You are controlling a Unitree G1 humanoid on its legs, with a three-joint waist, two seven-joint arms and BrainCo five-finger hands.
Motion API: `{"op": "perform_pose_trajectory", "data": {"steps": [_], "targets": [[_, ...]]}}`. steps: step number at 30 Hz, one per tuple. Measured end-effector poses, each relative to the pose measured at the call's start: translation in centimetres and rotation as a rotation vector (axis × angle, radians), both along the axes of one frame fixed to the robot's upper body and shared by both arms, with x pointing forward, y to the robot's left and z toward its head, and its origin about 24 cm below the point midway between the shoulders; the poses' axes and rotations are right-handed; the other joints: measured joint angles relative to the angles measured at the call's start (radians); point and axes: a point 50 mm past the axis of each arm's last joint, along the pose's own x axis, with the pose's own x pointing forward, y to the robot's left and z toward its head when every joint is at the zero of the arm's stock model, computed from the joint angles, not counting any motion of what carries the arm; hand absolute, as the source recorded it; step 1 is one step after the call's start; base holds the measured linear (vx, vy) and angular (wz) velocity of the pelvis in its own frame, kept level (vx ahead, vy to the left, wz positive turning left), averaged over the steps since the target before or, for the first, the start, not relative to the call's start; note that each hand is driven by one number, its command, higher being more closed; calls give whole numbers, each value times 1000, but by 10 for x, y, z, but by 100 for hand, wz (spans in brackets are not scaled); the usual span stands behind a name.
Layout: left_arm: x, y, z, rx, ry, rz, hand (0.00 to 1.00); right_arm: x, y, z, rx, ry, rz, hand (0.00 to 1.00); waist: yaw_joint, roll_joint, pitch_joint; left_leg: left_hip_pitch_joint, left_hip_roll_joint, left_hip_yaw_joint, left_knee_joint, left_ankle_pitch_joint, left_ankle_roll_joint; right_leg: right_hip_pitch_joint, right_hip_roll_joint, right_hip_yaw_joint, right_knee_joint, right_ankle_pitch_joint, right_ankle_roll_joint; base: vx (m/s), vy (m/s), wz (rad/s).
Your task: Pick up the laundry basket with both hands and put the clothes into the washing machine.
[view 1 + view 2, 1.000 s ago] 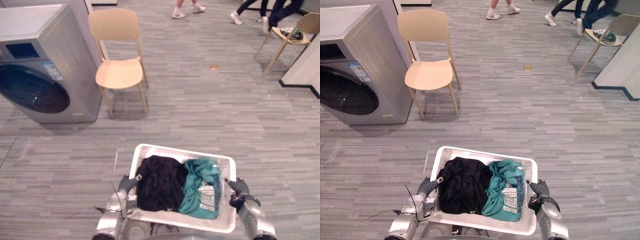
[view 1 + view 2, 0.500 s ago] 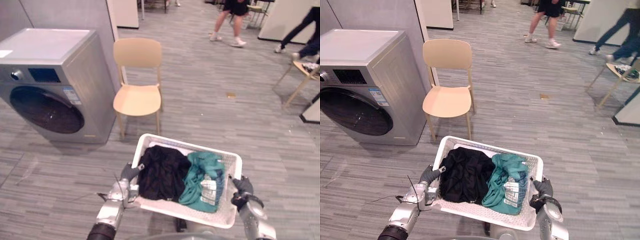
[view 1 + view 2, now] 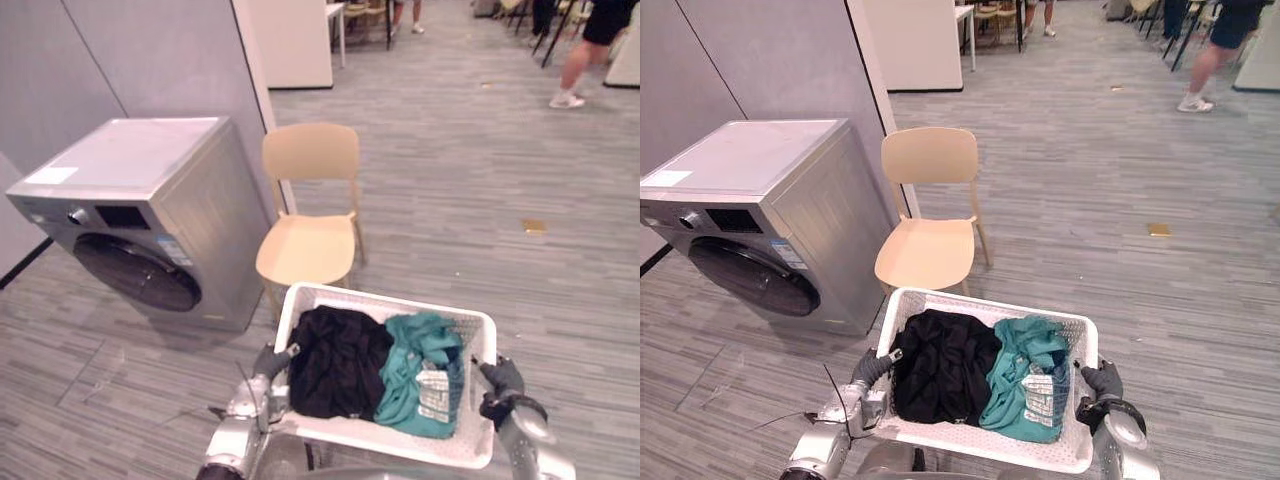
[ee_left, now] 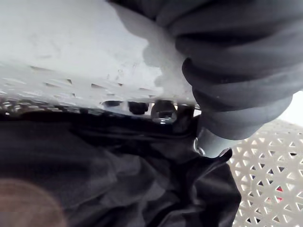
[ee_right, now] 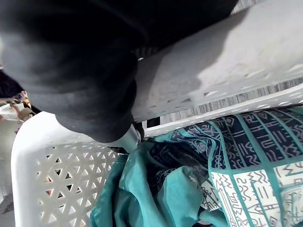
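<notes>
grey floor (image 3: 500, 200), white lattice basket (image 3: 370, 432)

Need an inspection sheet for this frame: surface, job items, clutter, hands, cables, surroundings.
Surface: grey plank floor.
Job's things: white basket held up, black clothes and teal clothes inside; washing machine ahead to the left, door looks shut.
Clutter: small brown scrap on the floor; chair beside the machine.
Hands: left hand grips the basket's left rim, right hand its right rim.
Cables: thin black cable at the left wrist.
Surroundings: grey wall behind the machine; person walking far off.
</notes>
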Motion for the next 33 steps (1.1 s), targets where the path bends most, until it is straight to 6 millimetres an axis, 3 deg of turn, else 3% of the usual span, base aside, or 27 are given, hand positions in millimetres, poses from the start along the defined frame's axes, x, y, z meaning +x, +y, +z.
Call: {"op": "perform_pose_trajectory", "data": {"steps": [2,4,6,7,8,10,12,13,14,16,18,20,22,24,26,27,28,29,30,32,33], "targets": [[0,0,-1,2,4,5,100,5,-3,-2,-5,13,-8,100,-2,-1,0,6,-3,1,-150,29,-44,33,-5,3,-15,-22,37,392,129,-3],[-2,0,-4,7,20,12,100,9,-2,-7,6,37,-5,100,1,6,-7,19,-4,9,-227,98,-28,68,-6,25,-26,-44,74,410,205,-32],[-4,2,-5,15,26,19,100,8,-1,-8,5,44,1,100,7,7,-52,30,-20,37,-244,264,-21,74,-40,87,-28,-77,128,500,345,-60],[-3,4,-5,24,24,18,100,8,3,-11,20,48,-3,100,3,-16,-64,43,-49,50,-244,256,-9,74,-77,98,-26,-88,146,502,317,-43],[0,7,-4,39,18,8,100,9,5,-12,29,53,-7,100,-4,-47,-75,53,-95,76,-251,241,25,61,-127,123,-11,-84,157,392,243,-17],[3,8,-5,46,24,2,100,9,5,-13,31,55,-10,100,-12,-65,-77,76,-141,98,-244,215,62,52,-171,157,38,-46,208,436,285,-15],[4,7,-5,55,21,-14,100,8,6,-14,34,63,-14,100,-24,-65,-78,120,-166,100,-244,193,88,-6,-175,190,221,15,204,379,271,-2],[4,9,-4,62,21,-14,100,8,9,-16,44,66,-16,100,-25,-66,-77,163,-169,101,-249,174,101,-81,-160,219,408,101,199,271,208,-2],[5,13,-3,77,17,-15,100,8,12,-17,56,64,-16,100,-30,-68,-76,200,-169,102,-248,160,109,-141,-155,245,562,112,196,240,183,-4],[9,16,-1,92,5,-11,100,9,17,-15,65,52,-17,100,-29,-76,-67,236,-173,100,-248,158,110,-216,-151,250,653,77,197,136,107,3],[17,16,5,88,-23,-7,100,15,17,-7,57,12,-12,100,-24,-66,-61,259,-155,94,-255,104,104,-304,-142,217,612,13,191,118,62,7],[24,20,11,91,-53,1,100,23,20,0,56,-25,-7,100,-23,-79,-41,261,-142,93,-248,52,105,-355,-126,198,431,-9,195,29,-63,3],[25,21,12,86,-57,5,100,25,21,2,50,-29,-1,100,-23,-73,-35,243,-125,78,-231,31,81,-338,-92,180,179,16,192,-36,-141,20],[25,20,12,81,-54,6,100,26,17,3,37,-24,0,100,-46,-100,-28,242,-136,13,-229,22,62,-318,-99,154,138,71,162,73,-234,76],[26,11,13,46,-60,11,100,35,8,12,-7,-44,26,100,-43,-59,-18,202,-102,-37,-222,36,31,-317,-84,81,84,106,144,158,-224,60],[30,10,19,33,-88,31,100,49,6,23,-22,-81,48,100,-23,-36,-11,173,-87,-45,-239,56,11,-341,-71,65,56,150,132,133,-153,15],[33,11,22,29,-105,39,100,58,6,28,-25,-98,57,100,-21,-30,-4,160,-86,-54,-246,67,-3,-352,-63,57,44,166,132,137,-141,21],[44,11,31,21,-139,55,100,76,7,39,-40,-126,81,100,-25,-13,15,133,-73,-73,-262,95,-12,-361,-55,24,22,194,109,101,-108,32],[51,12,36,22,-161,60,100,86,7,46,-42,-147,88,100,-22,-9,29,124,-67,-83,-269,104,-21,-365,-49,14,14,201,103,90,-134,35],[76,14,61,13,-250,94,100,124,12,80,-66,-245,125,100,-16,-3,68,84,-54,-95,-282,140,-36,-401,-42,-12,13,214,85,35,-126,22],[83,14,68,12,-275,100,100,132,12,91,-79,-271,134,100,-16,0,80,76,-52,-102,-283,143,-41,-408,-41,-17,14,215,84,-6,-90,15]]}}
